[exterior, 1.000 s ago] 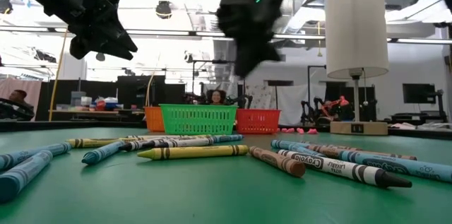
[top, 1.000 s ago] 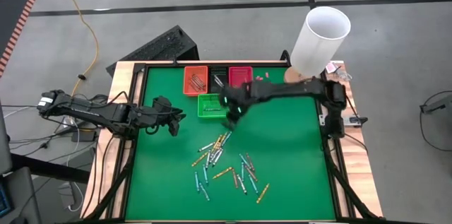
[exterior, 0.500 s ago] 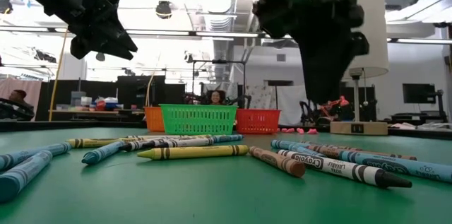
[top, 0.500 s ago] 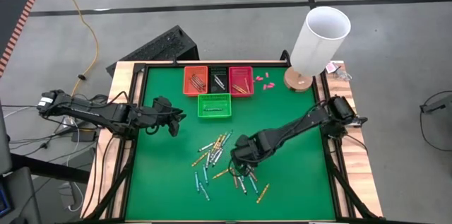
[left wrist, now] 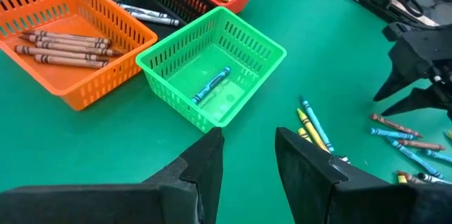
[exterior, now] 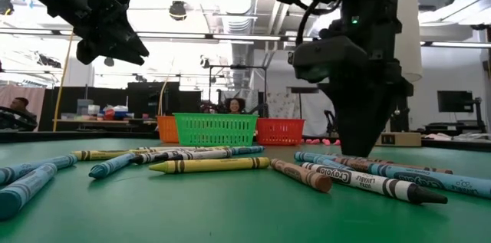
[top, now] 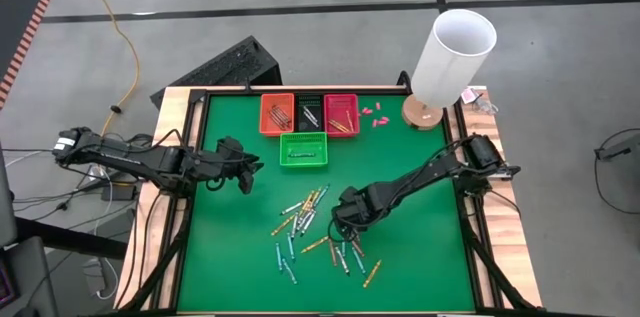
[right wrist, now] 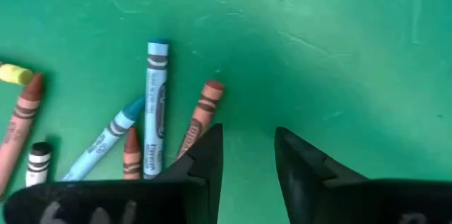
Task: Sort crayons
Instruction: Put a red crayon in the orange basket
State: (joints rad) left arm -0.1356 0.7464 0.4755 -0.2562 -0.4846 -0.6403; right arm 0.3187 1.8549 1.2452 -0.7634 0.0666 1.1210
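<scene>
Several crayons (top: 320, 229) in blue, yellow, brown and grey-white lie scattered flat on the green mat (top: 400, 257). My right gripper (top: 343, 225) is open and points down low over the pile's right part. In the right wrist view (right wrist: 248, 160) one finger (right wrist: 209, 155) stands right beside a brown crayon (right wrist: 199, 119), next to a blue one (right wrist: 156, 104). My left gripper (top: 245, 179) is open and empty and hovers left of the green basket (top: 303, 150); it also shows in the left wrist view (left wrist: 247, 160).
Orange (top: 277, 114), black (top: 309, 112) and red (top: 341, 114) baskets stand in a row at the far edge, each with crayons. The green basket holds a blue crayon (left wrist: 210, 86). A white cylinder on a wooden foot (top: 452, 57) stands far right, with pink bits (top: 372, 114) beside it.
My right gripper has gone from the green basket toward the table's near edge, to the crayon pile, and has come down close to the mat. The crayons lie as before.
</scene>
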